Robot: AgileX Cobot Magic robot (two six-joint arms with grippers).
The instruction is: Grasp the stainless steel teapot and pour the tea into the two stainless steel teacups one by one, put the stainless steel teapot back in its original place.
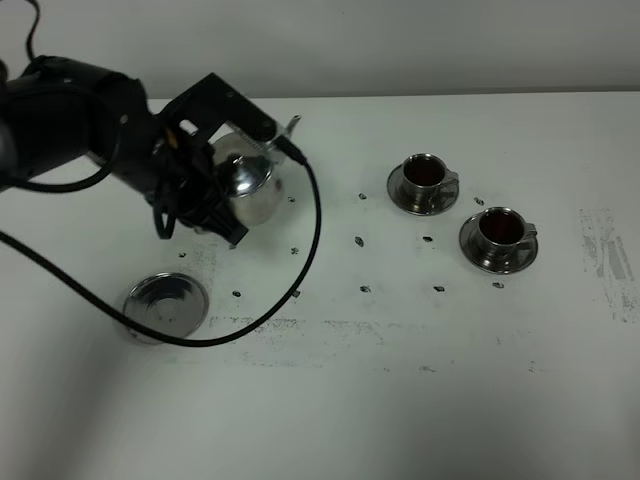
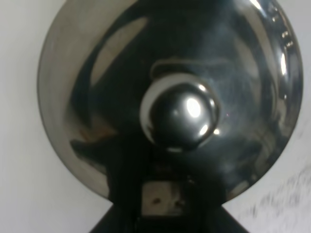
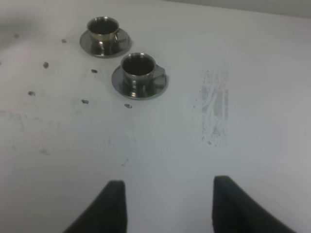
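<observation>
1. Left gripper [image 1: 215,185]: clenched on the stainless steel teapot [image 1: 248,185], holding it by the handle side; contact w/ the table [image 1: 400,400] can't be judged from the high view.
2. Teapot spout [image 1: 291,127] points toward the back of the table; domed lid & knob [image 2: 179,115] fill the left wrist view.
3. 2 stainless steel teacups [image 1: 425,172] [image 1: 500,228] stand on saucers, right of centre, each w/ dark tea [image 3: 138,64] inside, well apart from the teapot.
4. A round steel coaster [image 1: 166,302] lies near the front, left, bare.
5. Right gripper [image 3: 165,204]: the wrist view shows its fingers apart, nothing between them, above bare table near the cups.
</observation>
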